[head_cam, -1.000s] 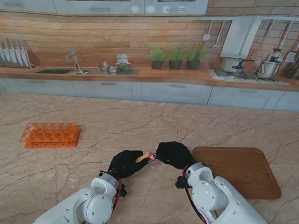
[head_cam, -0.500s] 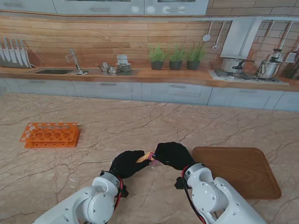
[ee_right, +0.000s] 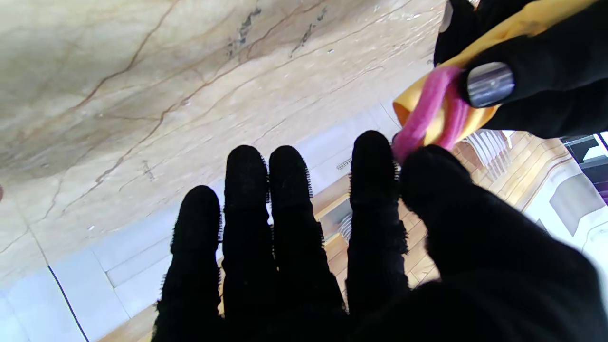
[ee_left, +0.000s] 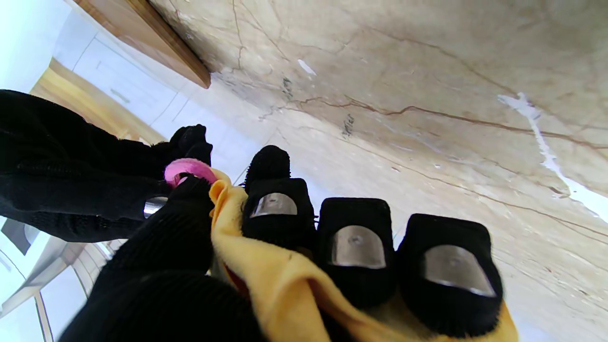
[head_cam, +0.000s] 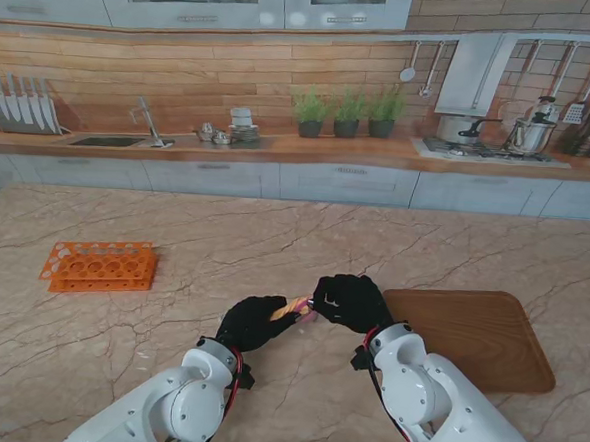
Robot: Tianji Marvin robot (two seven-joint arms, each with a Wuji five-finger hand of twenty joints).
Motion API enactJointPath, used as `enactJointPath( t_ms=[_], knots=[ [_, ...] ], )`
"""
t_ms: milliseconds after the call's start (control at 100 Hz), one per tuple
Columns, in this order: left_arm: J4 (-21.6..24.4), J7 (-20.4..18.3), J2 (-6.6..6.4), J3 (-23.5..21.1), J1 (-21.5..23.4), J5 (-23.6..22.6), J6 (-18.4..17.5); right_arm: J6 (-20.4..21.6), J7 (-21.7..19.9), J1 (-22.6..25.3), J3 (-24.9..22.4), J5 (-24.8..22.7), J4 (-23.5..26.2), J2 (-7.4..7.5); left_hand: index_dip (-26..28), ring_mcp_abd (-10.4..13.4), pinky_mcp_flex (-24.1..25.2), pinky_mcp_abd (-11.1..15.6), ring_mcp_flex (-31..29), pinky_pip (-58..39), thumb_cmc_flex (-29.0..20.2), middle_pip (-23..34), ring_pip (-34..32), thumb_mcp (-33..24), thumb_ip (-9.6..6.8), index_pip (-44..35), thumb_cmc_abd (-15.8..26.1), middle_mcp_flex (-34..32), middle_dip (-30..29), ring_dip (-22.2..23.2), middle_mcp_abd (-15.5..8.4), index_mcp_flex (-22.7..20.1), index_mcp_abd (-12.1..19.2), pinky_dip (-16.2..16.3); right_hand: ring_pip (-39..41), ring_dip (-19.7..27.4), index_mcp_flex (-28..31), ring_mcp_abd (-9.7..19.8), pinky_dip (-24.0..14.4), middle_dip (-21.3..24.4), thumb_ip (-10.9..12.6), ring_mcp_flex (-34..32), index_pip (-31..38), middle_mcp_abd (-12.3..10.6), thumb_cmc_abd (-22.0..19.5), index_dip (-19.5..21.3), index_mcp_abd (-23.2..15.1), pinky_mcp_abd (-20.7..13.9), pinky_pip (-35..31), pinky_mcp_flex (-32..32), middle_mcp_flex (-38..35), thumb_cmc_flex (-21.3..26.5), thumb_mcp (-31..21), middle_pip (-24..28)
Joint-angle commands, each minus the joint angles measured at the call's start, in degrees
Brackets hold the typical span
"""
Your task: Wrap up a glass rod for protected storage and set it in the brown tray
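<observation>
Left robot hand (head_cam: 254, 322) is clenched around the yellow cloth (ee_left: 266, 280); the rod itself is hidden inside. Right robot hand (head_cam: 348, 301) pinches a pink band (ee_right: 422, 118) at the cloth's end, held above the counter (head_cam: 274, 240). Risks: band snapping off, cloth unrolling, rod sliding out. Tray (head_cam: 478, 337) lies just right of the right hand.

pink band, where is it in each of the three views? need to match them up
Stand view: pink band sits between the two hands, at the end of the yellow cloth.
Left wrist view: band loops the cloth tip, beside the right hand.
Right wrist view: band pinched by the right hand's fingertips.
Shared landmark: the yellow cloth.
</observation>
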State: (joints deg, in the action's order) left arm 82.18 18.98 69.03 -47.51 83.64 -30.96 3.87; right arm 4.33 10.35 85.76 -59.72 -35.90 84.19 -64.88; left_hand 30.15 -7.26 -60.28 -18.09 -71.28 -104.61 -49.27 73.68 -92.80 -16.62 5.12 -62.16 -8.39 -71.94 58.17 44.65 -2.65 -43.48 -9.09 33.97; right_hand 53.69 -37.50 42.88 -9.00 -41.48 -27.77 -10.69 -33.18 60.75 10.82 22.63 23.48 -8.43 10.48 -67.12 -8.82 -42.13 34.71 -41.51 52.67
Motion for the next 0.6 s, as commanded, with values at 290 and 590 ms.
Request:
enactJointPath(
  t_ms=[290, 590],
  knots=[
    [0.07, -1.02, -0.13, 0.09, 0.30, 0.19, -2.19, 0.33, 0.41, -0.91, 0.93, -2.43, -1.16, 0.02, 0.93, 0.90, -1.03, -2.26, -1.52, -11.73, -2.49, 3.86, -0.65, 1.74, 1.57, -2.60, 1.28, 0.24, 1.45, -0.09, -4.07, 2.18, 0.12, -1.82, 0.81, -1.10, -0.76, -0.34, -1.49, 0.35, 1.21, -0.10, -1.90, 1.88, -2.38, -0.24, -1.45, 0.05, -0.43, 0.10, -1.14, -1.59, 1.21, 0.21],
    [-0.12, -1.47, -0.28, 0.09, 0.36, 0.41, -3.55, 1.17, -0.78, -1.63, 1.02, 1.23, -1.94, -0.35, 0.73, 0.96, -1.05, -1.98, -1.57, -12.02, -1.83, 3.26, -0.34, 1.73, 0.65, -1.97, 0.53, -0.88, 1.27, 0.29, -3.45, 0.78, 0.40, -2.63, 0.40, -0.79, -2.12, 0.24, -1.40, 1.17, 0.77, -0.82, -3.21, 0.96, -2.27, -4.12, -3.22, -0.01, -0.57, -0.43, -1.59, 3.22, 1.48, -1.00]
  ],
)
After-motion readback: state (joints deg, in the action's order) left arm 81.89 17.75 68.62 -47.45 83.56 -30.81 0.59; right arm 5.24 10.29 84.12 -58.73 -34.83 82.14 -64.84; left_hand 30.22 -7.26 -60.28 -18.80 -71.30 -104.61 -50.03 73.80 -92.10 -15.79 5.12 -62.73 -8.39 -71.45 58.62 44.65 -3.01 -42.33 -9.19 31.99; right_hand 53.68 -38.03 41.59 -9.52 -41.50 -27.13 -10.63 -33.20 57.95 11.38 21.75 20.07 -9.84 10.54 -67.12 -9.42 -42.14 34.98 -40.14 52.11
